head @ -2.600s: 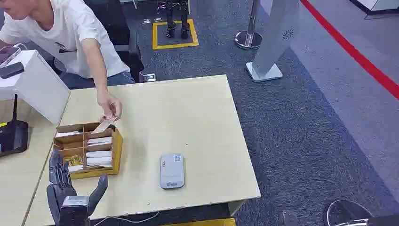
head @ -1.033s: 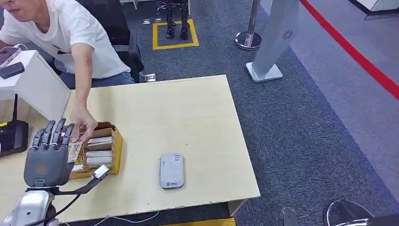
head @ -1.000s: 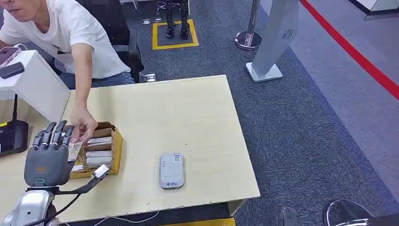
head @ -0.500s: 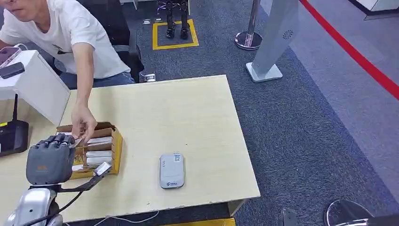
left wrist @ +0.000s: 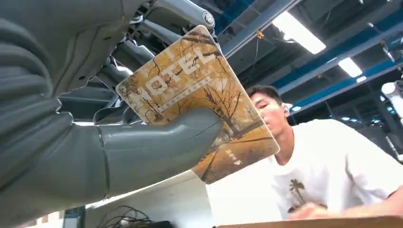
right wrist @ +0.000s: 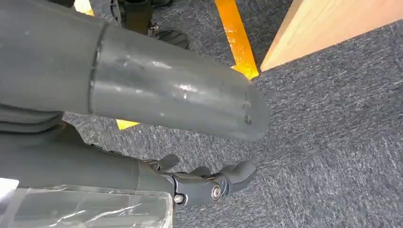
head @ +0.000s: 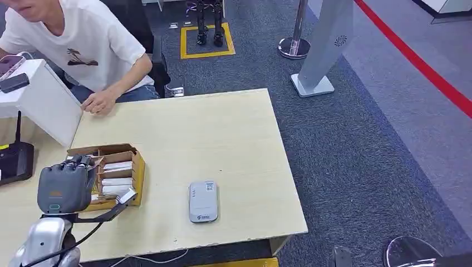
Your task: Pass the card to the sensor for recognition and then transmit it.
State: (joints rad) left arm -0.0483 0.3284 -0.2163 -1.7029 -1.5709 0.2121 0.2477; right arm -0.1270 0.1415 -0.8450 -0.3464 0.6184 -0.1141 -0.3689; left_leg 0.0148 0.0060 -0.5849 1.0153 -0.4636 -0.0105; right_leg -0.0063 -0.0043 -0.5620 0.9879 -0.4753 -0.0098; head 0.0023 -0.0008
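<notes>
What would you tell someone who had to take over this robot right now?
Left hand grips the card, thumb across its face, raised near the cardboard box of cards on the table.
Right hand hangs over the carpet, holding nothing, fingers slightly curled.
The grey sensor lies flat on the table, apart from the box.
Done: card is in hand.
Left: bring it to the sensor, then hand it on, likely to the seated person.

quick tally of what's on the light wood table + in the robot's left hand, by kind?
Card held by the left hand: 1, the card
Cardboard organiser box: 1
Grey card reader: 1
Person's hand resting at the table's far edge: 1
Total: 4
</notes>
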